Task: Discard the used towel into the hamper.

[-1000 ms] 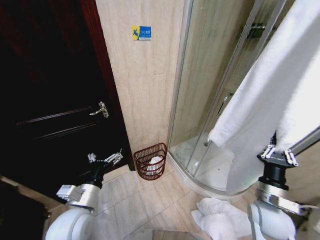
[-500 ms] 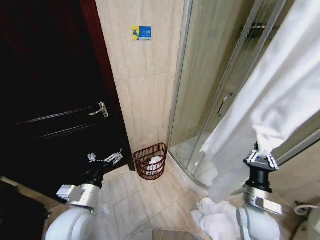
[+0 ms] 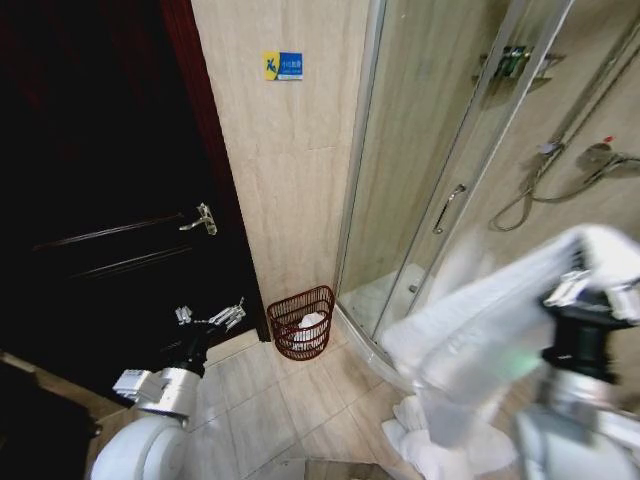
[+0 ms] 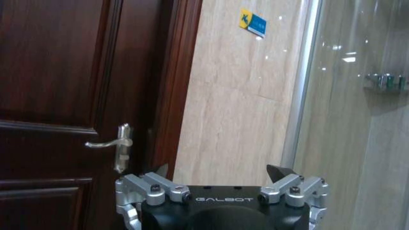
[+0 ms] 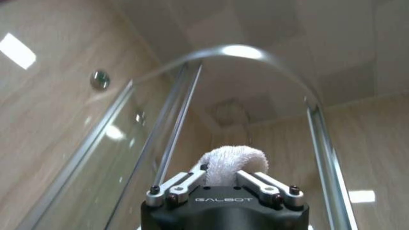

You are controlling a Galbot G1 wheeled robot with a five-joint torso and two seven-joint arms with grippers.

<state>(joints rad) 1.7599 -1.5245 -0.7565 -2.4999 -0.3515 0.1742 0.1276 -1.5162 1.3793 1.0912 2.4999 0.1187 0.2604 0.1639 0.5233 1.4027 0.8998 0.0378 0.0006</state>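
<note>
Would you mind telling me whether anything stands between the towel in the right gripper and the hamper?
Nothing visible does. The right gripper holds the towel near the shower enclosure; open floor tile runs to the hamper in the corner.

Towel [image 3: 480, 345]: white looped terry cloth, rough and matt. Hamper [image 3: 300, 322]: reddish-brown open weave, slightly glossy. Door [image 4: 57, 96]: dark varnished wood; handle [image 4: 115, 143] of polished metal. Wall tiles [image 3: 290, 170]: smooth, glossy beige stone. Shower enclosure [image 3: 440, 180]: clear glass in bright metal framing. Right pincer [image 5: 225, 179]: matt silver metal on black plastic.
</note>
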